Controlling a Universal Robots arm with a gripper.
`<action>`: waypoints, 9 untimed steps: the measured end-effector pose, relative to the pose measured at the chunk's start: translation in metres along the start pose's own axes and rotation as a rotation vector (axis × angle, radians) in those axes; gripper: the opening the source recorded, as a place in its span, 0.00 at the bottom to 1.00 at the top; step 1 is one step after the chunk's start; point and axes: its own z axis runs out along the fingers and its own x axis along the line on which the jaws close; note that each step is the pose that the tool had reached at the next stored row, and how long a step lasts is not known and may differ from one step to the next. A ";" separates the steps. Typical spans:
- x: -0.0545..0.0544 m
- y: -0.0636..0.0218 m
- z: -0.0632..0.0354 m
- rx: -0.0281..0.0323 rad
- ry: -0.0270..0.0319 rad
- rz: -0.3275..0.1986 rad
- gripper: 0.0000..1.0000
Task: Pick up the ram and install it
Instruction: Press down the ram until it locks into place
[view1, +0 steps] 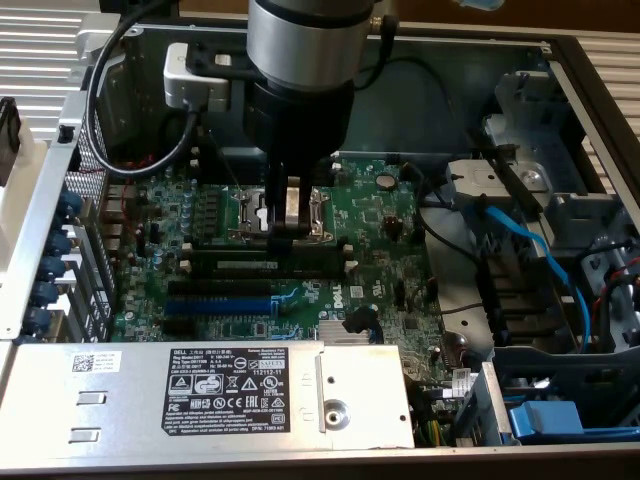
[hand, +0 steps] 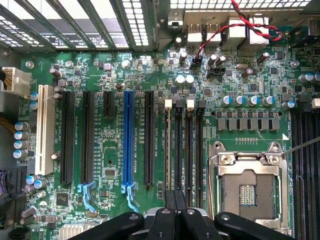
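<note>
Exterior view: the claw (view1: 288, 208) hangs pressed together over the motherboard (view1: 380, 215), empty. The ram (view1: 268, 264) sits in a black slot directly below its tips.

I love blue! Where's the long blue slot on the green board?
The long blue plastic slot sits toward the exterior view's left on the green circuit board, between two long black slots, beside the silver labelled box.

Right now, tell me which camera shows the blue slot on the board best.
The wrist view: the blue slot runs its full length, seen straight on, with its blue end clip visible. The exterior view shows it at a slant, as a thin blue strip between black slots.
</note>
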 end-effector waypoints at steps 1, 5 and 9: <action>0.000 0.0000 0.0001 0.0000 0.0000 0.000 0.10; 0.000 0.0000 0.0006 0.0000 0.0000 0.000 0.10; 0.000 -0.0001 0.0007 0.0000 0.0001 0.000 0.10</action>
